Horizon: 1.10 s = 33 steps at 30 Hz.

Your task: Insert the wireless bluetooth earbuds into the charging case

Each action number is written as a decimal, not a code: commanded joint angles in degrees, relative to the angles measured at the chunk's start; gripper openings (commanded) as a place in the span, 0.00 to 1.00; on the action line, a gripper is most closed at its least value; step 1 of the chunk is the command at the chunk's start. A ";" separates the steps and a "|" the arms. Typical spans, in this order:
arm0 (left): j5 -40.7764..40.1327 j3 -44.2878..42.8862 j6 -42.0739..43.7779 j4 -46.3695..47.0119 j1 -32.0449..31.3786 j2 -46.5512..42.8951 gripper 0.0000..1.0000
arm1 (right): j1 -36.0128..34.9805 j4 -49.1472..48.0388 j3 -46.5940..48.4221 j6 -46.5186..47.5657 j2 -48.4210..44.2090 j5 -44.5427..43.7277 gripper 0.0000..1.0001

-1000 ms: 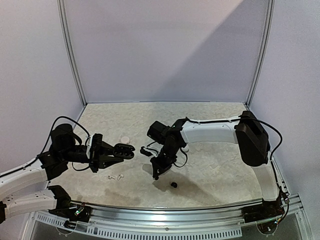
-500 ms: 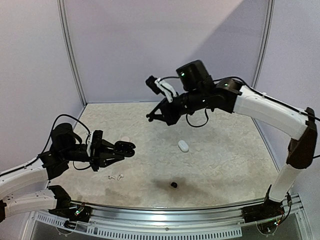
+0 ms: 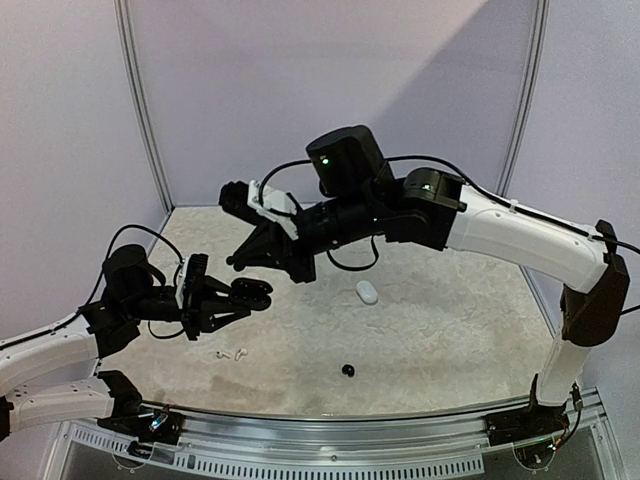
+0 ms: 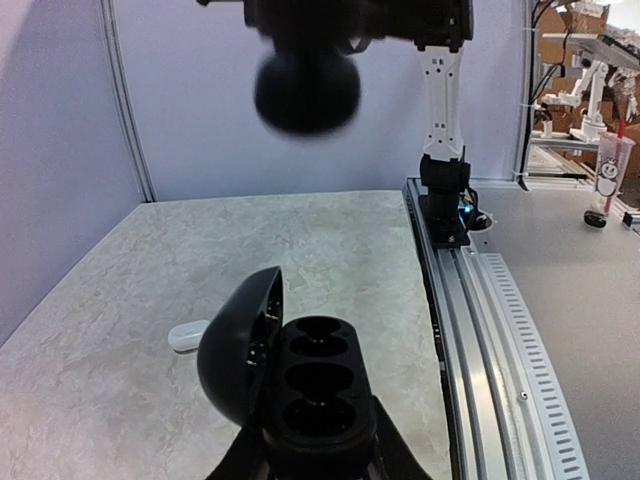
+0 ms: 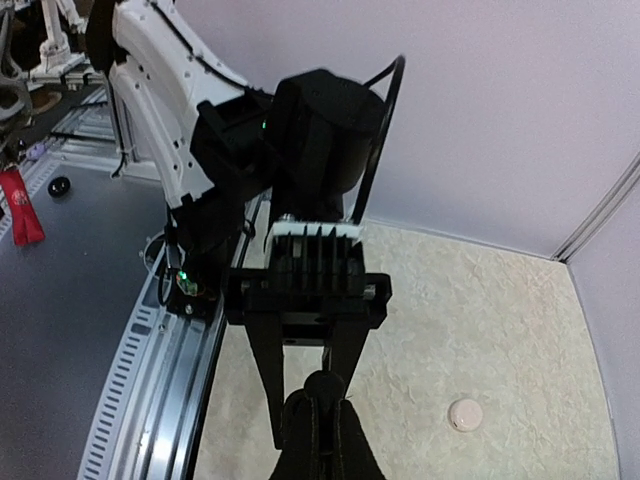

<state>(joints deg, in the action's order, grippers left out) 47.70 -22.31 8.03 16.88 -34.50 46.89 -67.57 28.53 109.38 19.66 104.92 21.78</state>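
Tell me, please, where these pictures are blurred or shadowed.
Left wrist view: the right arm overhead is a blurred dark blob, the open case sharp. Top view: a diagonal edge of shade crosses the back wall.

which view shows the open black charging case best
Left wrist: the charging case fills the near frame, lid open, wells visible, gripped by the left hand. Top external shows it small and side-on. Right wrist does not show it clearly.
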 commanded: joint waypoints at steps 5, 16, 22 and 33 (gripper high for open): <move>0.14 -1.68 0.44 -0.37 -0.83 0.04 0.00 | -1.29 8.48 3.46 8.69 3.74 -4.44 0.00; -0.20 -1.75 1.32 -0.48 -0.83 0.07 0.00 | -1.24 12.02 6.10 10.78 7.08 -3.51 0.00; -0.04 -1.51 1.32 -0.62 -0.83 -0.24 0.00 | -1.24 13.66 6.88 11.12 8.24 -4.21 0.00; 0.22 -1.33 1.95 0.40 -1.00 -0.31 0.00 | -1.23 13.49 7.31 10.94 9.83 -4.28 0.00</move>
<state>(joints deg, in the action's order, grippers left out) 47.37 -22.57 9.21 16.45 -34.50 46.89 -68.62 40.34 115.37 30.30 112.81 18.15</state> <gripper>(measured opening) 0.236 0.037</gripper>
